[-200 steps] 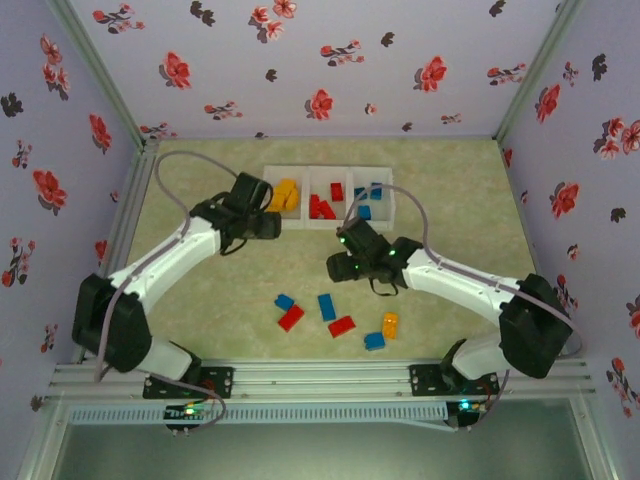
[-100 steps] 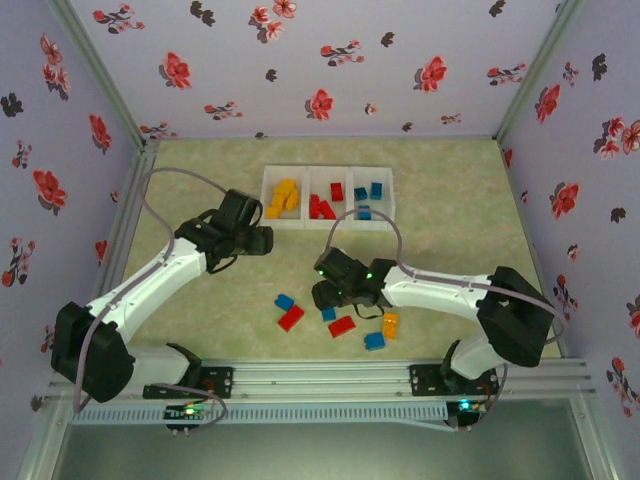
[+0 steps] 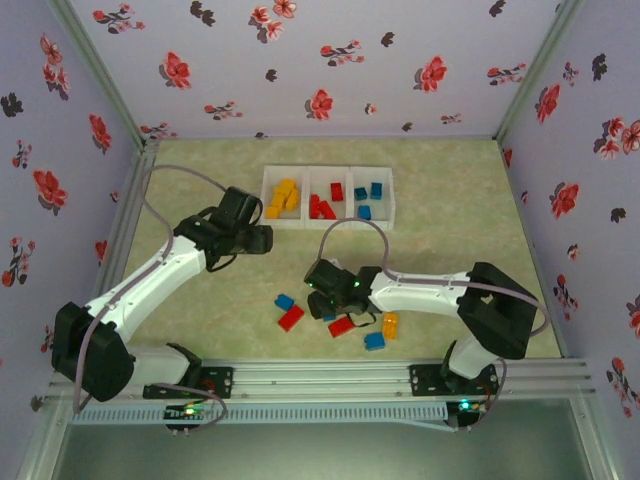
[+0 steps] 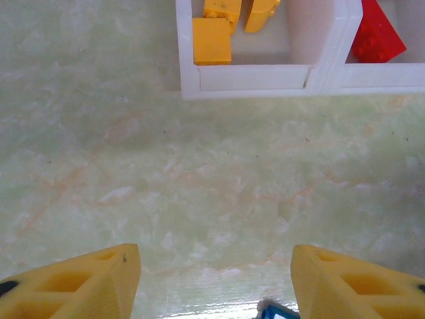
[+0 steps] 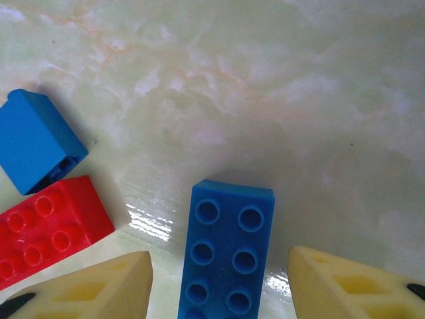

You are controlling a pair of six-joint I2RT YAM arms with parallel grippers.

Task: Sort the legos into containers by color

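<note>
The green table [image 3: 450, 230] carries the containers [image 4: 252, 78] at its far side, with orange-yellow, red and blue legos sorted inside. The left gripper [image 4: 216, 266] hovers spread and empty near their orange-yellow end. The right gripper [image 5: 218, 260] stands spread astride a loose blue brick [image 5: 229, 232] without touching it, beside a red brick [image 5: 50, 232]

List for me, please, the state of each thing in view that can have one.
left gripper, open, empty, above bare table.
right gripper, open, straddling the long blue brick.
long blue brick, flat, studs up, not gripped.
red brick, flat, studs up, loose on the table.
small blue brick, tipped on its side.
bins, open-topped, partly filled by colour.
yellow brick, loose on the table, unsorted.
</note>
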